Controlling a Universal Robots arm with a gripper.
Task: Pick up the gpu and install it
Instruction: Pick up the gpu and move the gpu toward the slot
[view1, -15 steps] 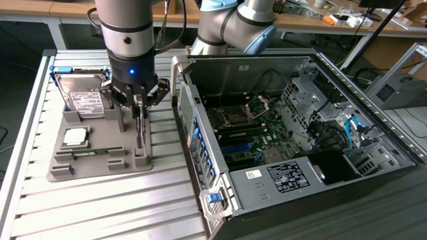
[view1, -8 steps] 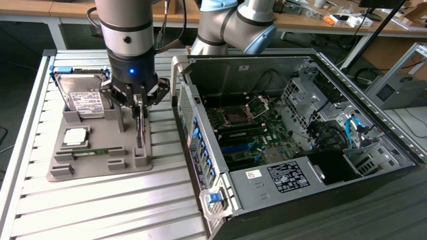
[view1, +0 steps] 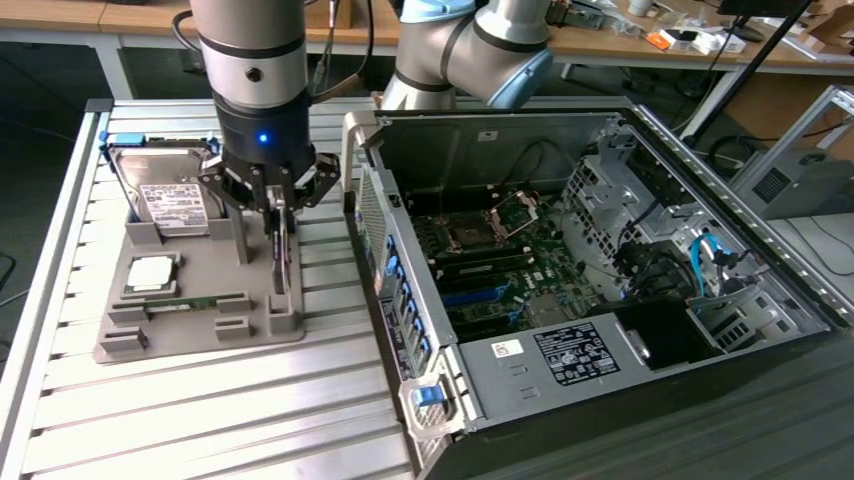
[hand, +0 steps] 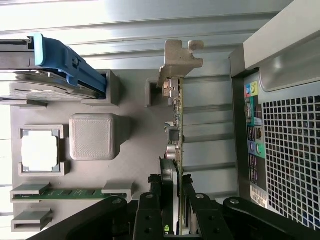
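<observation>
Our end effector (view1: 275, 208) pinches the graphics card (view1: 279, 262) by its top edge. The card hangs on edge above the grey holder (view1: 200, 335) on the worktop (view1: 200, 420), seemingly clear of its slots. We should keep it straight and plumb, without twisting. Its long axis runs level alongside the computer case (view1: 561, 150), with the bracket (hand: 177, 60) toward the hard drive (view1: 171, 200).

The workshop around me
My slatted aluminium table (view1: 200, 400) lies bright under the light; wooden desks (view1: 614, 50) line the back, with dark floor (view1: 34, 150) beside me.
</observation>
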